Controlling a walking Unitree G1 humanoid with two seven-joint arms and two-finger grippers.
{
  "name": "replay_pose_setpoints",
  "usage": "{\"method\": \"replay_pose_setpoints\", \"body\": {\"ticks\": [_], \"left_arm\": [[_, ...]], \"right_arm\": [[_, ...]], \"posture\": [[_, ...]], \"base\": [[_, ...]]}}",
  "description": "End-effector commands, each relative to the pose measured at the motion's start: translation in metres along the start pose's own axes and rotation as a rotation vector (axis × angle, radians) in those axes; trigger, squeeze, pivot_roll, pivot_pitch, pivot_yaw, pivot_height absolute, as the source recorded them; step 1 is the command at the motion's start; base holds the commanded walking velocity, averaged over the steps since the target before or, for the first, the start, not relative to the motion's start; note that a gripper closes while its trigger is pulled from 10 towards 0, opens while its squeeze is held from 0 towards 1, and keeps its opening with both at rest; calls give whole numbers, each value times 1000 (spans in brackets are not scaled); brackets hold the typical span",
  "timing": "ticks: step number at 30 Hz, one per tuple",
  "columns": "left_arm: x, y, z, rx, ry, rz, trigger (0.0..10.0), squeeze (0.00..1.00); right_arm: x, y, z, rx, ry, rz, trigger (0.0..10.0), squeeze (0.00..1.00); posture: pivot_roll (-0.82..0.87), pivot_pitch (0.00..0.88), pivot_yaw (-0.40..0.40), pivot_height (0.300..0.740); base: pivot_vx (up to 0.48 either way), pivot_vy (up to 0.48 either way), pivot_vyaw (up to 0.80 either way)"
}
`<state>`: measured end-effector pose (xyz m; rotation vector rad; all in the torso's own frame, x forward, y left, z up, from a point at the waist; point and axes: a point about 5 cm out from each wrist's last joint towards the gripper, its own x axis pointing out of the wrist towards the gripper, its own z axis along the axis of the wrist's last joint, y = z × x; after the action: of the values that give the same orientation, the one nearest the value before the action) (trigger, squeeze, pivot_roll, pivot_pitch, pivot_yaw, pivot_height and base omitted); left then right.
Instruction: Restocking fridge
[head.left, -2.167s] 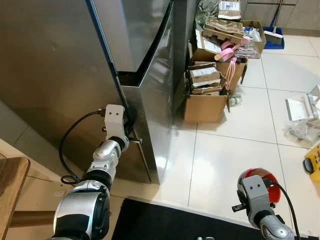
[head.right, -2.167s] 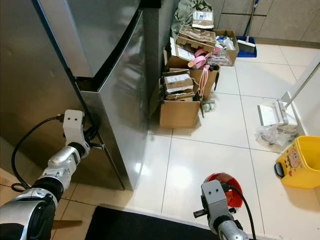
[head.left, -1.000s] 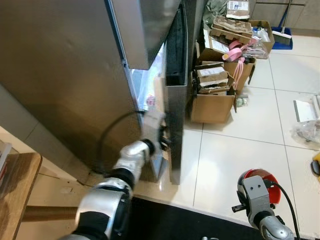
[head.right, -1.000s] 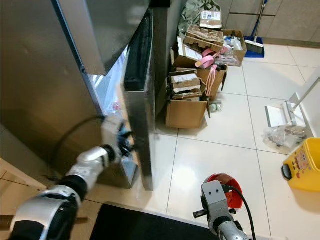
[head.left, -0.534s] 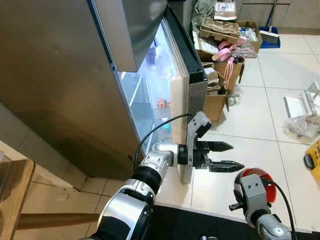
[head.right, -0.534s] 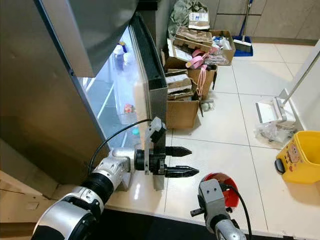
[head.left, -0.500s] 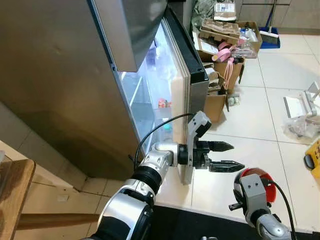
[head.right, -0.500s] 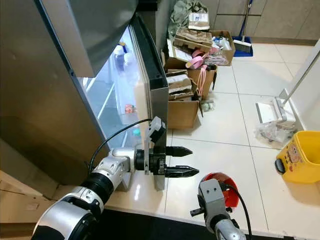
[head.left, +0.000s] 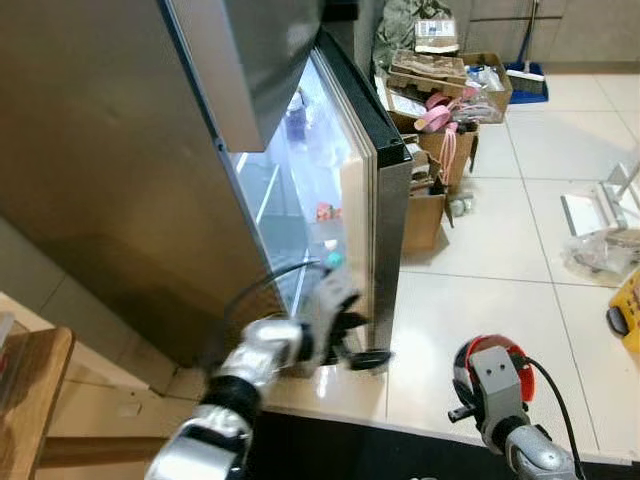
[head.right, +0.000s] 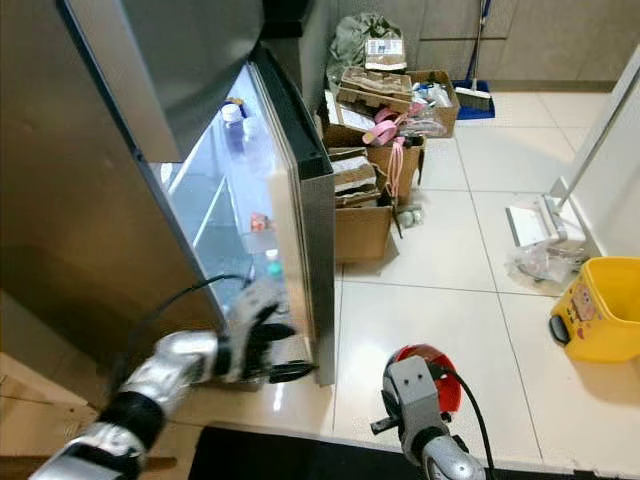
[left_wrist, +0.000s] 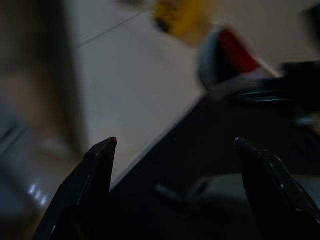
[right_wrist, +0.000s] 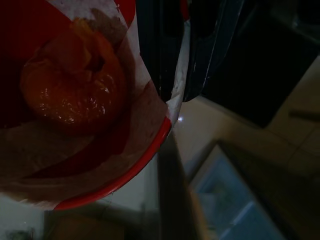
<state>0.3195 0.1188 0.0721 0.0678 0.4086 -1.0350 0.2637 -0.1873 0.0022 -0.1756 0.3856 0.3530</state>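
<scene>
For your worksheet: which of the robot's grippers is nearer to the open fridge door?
Left. The left gripper is beside the fridge door, near its lower edge; the right gripper, holding a red container, is farther out over the tiled floor.

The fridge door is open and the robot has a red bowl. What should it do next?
Probably swing the right pincer, shut on the red bowl with orange food, toward the lit shelves inside the steel fridge door. The door stands ajar and the left pincer, fingers apart, is low by its edge.

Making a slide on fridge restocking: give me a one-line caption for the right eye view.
Left claw by the open stainless-steel fridge door; right claw holds a red-rimmed container.
</scene>
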Motion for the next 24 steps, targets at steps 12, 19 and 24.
{"method": "replay_pose_setpoints", "body": {"ticks": [12, 19, 24], "left_arm": [[-51, 18, -65, -198, 22, 680, 10000, 0], [-46, 10, -63, -223, -14, 723, 10000, 0], [-44, 7, -65, -230, -19, 757, 10000, 0]], "right_arm": [[20, 43, 53, -271, -100, 429, 10000, 0], [24, 52, 66, -450, -94, 592, 10000, 0], [22, 55, 72, -609, -70, 743, 10000, 0]], "posture": [[-97, 135, 36, 740], [-101, 136, 15, 740], [-106, 136, 3, 740]], "base": [[0, 0, 0], [0, 0, 0], [0, 0, 0]]}}
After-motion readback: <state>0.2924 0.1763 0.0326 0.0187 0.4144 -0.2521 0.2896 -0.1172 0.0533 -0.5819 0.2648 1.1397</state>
